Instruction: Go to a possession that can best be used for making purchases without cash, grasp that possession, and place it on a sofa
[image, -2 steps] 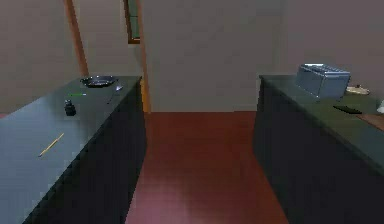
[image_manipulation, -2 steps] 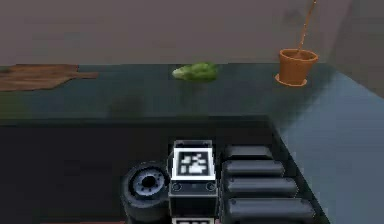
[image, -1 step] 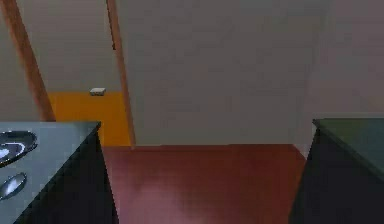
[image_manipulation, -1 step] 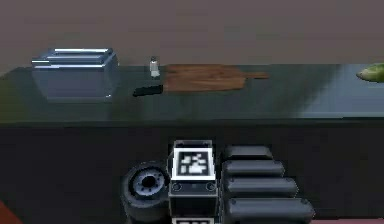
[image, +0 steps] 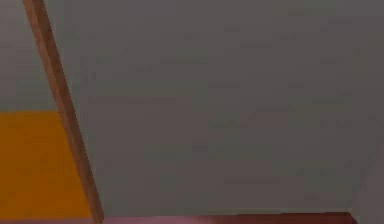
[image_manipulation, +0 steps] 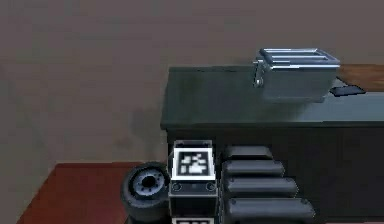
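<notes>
A dark counter (image_manipulation: 230, 100) stands in the arm side view's middle and right. A silver toaster (image_manipulation: 292, 73) sits on it. A small flat dark thing (image_manipulation: 348, 90) lies on the counter top to the right of the toaster; I cannot name it by its shape. The arm (image_manipulation: 262, 188) rises from the bottom edge in stacked dark segments. A white square with black marks (image_manipulation: 195, 164) stands at its end. Left of that is a round dark part with a hub, low in front of the counter. The gripper's far end is unclear, so I cannot tell whether it holds anything.
A grey wall (image: 230, 100) spans the forward view at close range. A brown wooden strip (image: 62, 100) slants down its left side, with an orange surface (image: 35, 165) beyond it. Reddish floor (image_manipulation: 70, 195) lies at the arm side view's lower left.
</notes>
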